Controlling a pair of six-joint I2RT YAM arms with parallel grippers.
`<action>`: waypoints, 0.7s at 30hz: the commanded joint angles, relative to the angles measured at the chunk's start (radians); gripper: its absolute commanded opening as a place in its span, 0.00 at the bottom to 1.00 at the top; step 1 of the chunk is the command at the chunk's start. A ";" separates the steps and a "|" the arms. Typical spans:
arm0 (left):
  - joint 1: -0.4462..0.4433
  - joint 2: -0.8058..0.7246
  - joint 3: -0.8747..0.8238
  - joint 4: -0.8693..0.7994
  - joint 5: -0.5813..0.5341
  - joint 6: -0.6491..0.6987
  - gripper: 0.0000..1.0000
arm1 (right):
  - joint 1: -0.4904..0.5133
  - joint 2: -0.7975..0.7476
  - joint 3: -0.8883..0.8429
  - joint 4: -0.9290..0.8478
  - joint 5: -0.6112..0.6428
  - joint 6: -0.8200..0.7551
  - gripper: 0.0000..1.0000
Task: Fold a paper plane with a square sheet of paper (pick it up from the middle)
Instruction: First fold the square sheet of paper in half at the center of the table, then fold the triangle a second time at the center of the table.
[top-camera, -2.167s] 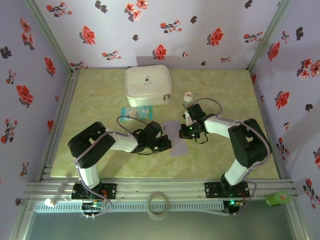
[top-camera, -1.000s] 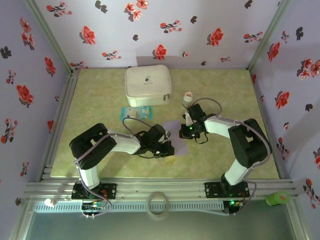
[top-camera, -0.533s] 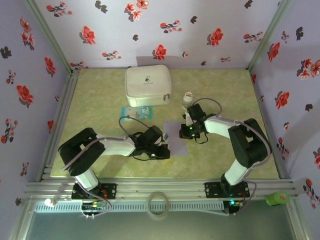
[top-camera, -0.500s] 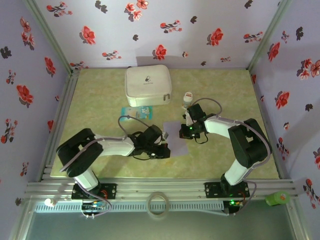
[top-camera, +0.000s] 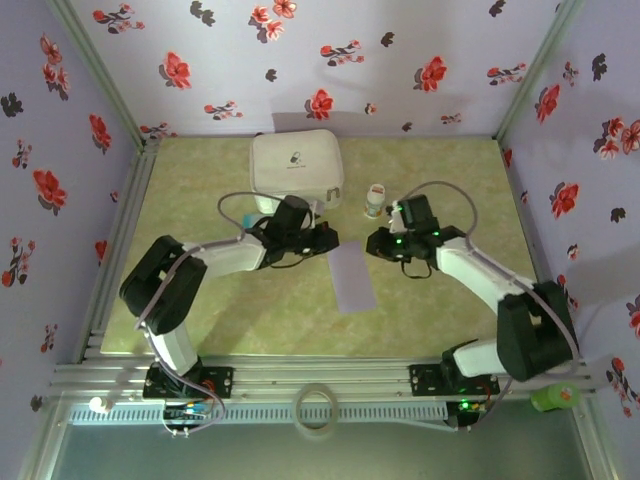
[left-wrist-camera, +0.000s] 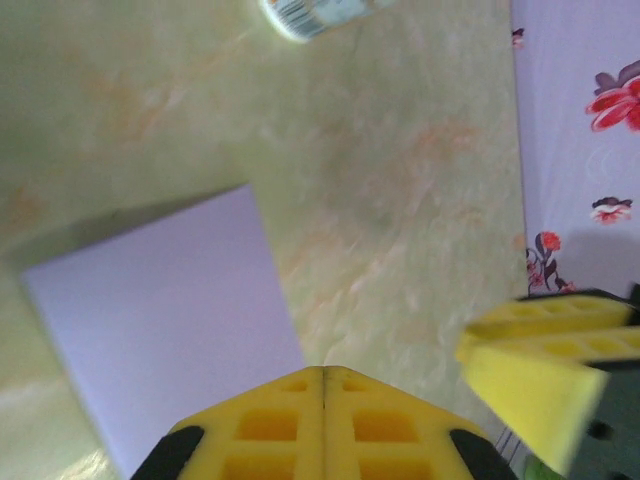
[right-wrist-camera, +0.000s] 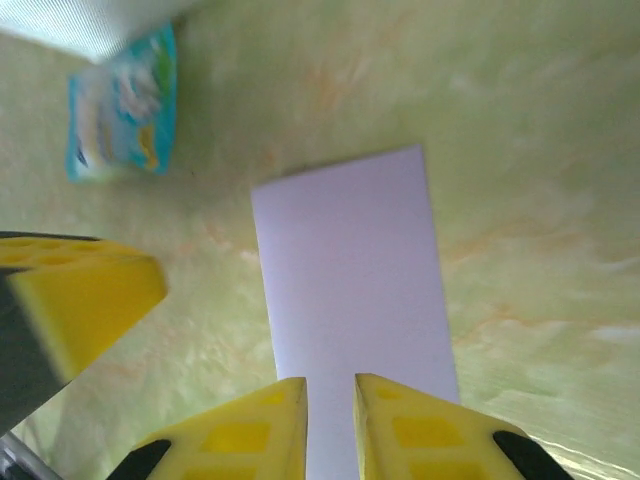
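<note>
Top view: you see the paper (top-camera: 352, 277) (a narrow lavender rectangle) lying flat mid-table (top-camera: 200, 180), slightly toward the near edge. The left gripper (top-camera: 325, 240), jaws pressed together, hovers by its far-left corner. The right gripper (top-camera: 374, 245), jaws a slit apart and empty, hovers by its far-right corner.

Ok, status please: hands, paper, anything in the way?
Left hand shut, right hand slightly open, both empty. Lavender paper lies between them. Nothing on it.
</note>
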 joint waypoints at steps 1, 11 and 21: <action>0.012 0.071 0.051 -0.022 0.015 0.022 0.05 | -0.059 -0.077 -0.080 -0.074 -0.008 0.061 0.20; 0.048 0.185 0.110 0.024 0.046 0.020 0.06 | -0.069 -0.153 -0.207 -0.048 -0.135 0.129 0.22; 0.052 0.265 0.084 0.053 0.047 0.013 0.06 | -0.068 -0.100 -0.222 -0.039 -0.179 0.119 0.26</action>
